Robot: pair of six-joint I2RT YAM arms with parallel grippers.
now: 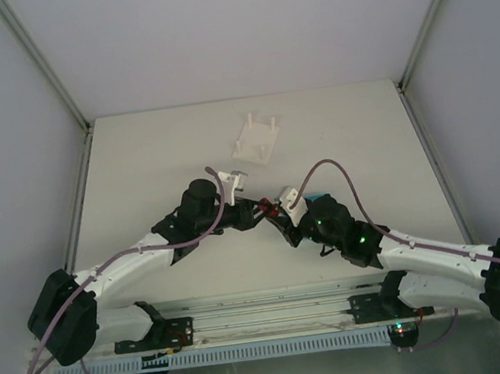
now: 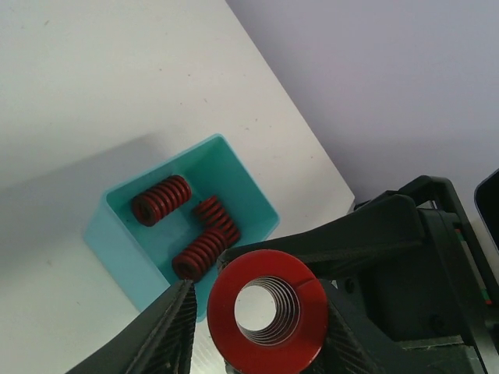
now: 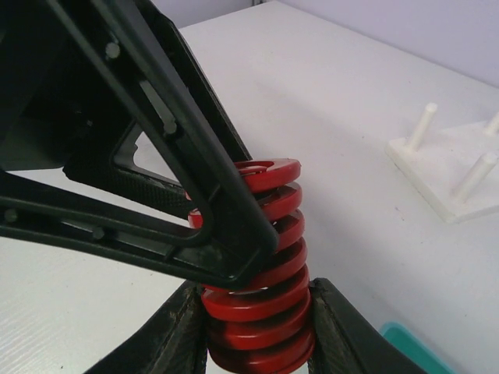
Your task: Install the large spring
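Observation:
The large red spring [image 3: 290, 234] stands between my two grippers above the table. My right gripper [image 3: 257, 343] is shut on its lower coils, one finger on each side. In the left wrist view the spring [image 2: 267, 312] shows end-on between the fingers of my left gripper [image 2: 261, 347]. The right finger touches it and a small gap shows at the left finger [image 2: 160, 335], so the jaws stand open around it. In the top view both grippers meet at the table's middle, round the spring [image 1: 269, 208]. The white peg fixture [image 1: 257, 138] lies farther back.
A teal bin [image 2: 125, 234] holds three smaller red springs [image 2: 161, 200]. It sits just beside the right gripper [image 1: 323, 198]. The peg fixture also shows in the right wrist view [image 3: 448, 164], with thin upright pegs.

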